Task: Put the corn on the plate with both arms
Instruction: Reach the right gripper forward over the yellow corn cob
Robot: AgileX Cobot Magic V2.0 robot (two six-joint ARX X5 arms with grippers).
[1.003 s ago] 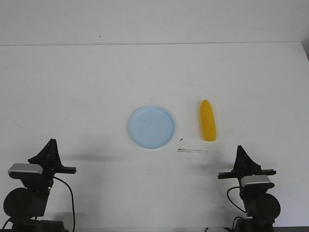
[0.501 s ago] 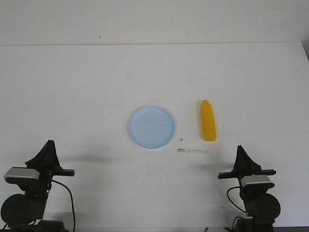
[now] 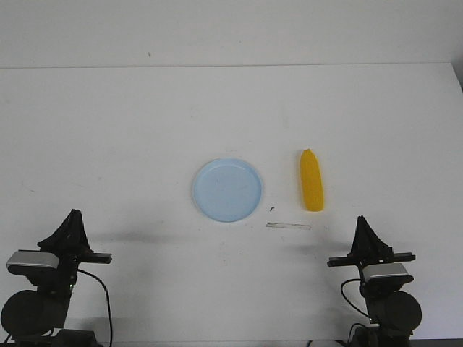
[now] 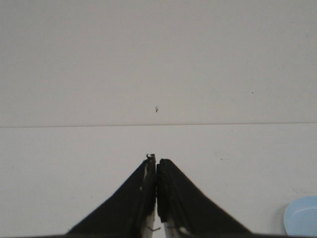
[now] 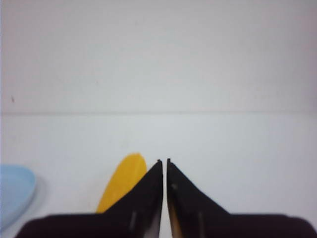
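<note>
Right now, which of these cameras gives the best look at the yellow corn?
The front view: the whole corn lies unobstructed beside the plate. The right wrist view catches only part of it, behind that arm's hand. The left wrist view shows no corn.

White table point(image 3: 130, 130) with plate point(image 3: 227, 189), corn point(image 3: 312, 181), perhaps tape point(image 3: 288, 226)

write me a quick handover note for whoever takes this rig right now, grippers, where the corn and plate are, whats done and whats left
Left gripper: shut, empty, parked at the near left of the table.
Right gripper: shut, empty, parked at the near right.
Corn: lying flat on the table, right of the plate, not touching it; it is closer to the right arm.
Plate: mid-table, nothing on it.
Done: nothing yet; the corn is untouched.
Left: open a gripper, reach the corn, grasp it, lift it and set it on the plate.
</note>
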